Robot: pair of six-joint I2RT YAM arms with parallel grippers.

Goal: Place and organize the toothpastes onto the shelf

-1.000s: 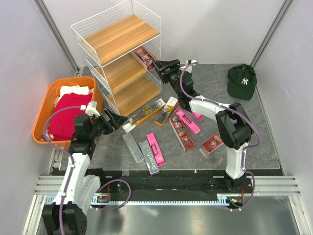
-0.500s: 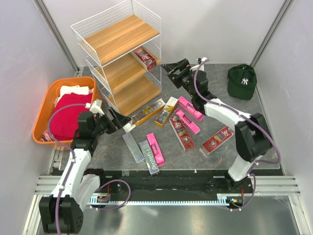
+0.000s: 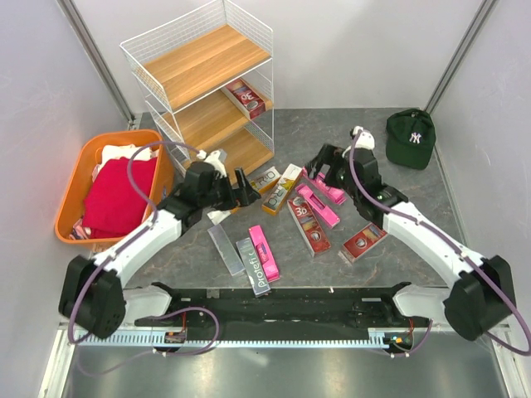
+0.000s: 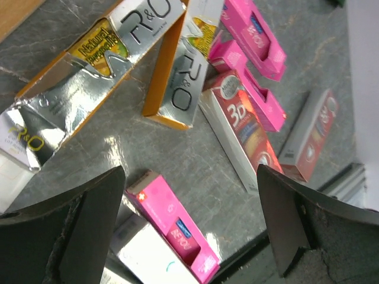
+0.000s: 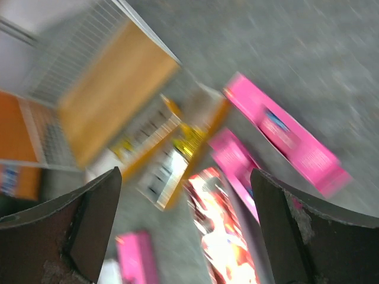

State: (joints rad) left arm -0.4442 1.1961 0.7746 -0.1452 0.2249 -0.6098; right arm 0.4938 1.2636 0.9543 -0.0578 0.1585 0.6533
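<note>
My left gripper (image 3: 239, 186) hangs with its jaws spread wide and nothing between them, low over the grey table (image 3: 448, 191) just in front of the shelf (image 3: 199, 60). My right gripper (image 3: 321, 169) stands just as wide and also holds nothing, well above the boxes to the right of the shelf; its own wrist view is smeared with blur. The shelf, a white wire rack with three wooden boards, stands at the back left of the table. On its middle board one dark red toothpaste box (image 3: 246, 97) lies at the right end, close to the wire side. The other toothpastes lie loose on the table. A long gold-and-silver R&O box (image 4: 89, 77) lies nearest the shelf, with a shorter R&O box (image 4: 185, 74) beside it. Right of these are two hot pink boxes (image 4: 260, 35), a dark red 3D box (image 4: 246, 136) and another dark red box (image 4: 308, 142). Nearer my bases are a third pink box (image 3: 264, 251) and two silver-grey boxes (image 3: 224, 246). Just left of the shelf sits the orange basket (image 3: 70, 189). A folded red cloth (image 3: 116, 195) fills most of it, a white cloth (image 3: 124, 153) lies at its far end, and something small in its near corner I cannot make out. A green cap (image 3: 410, 137) rests at the far right of the table, well apart from the boxes.
</note>
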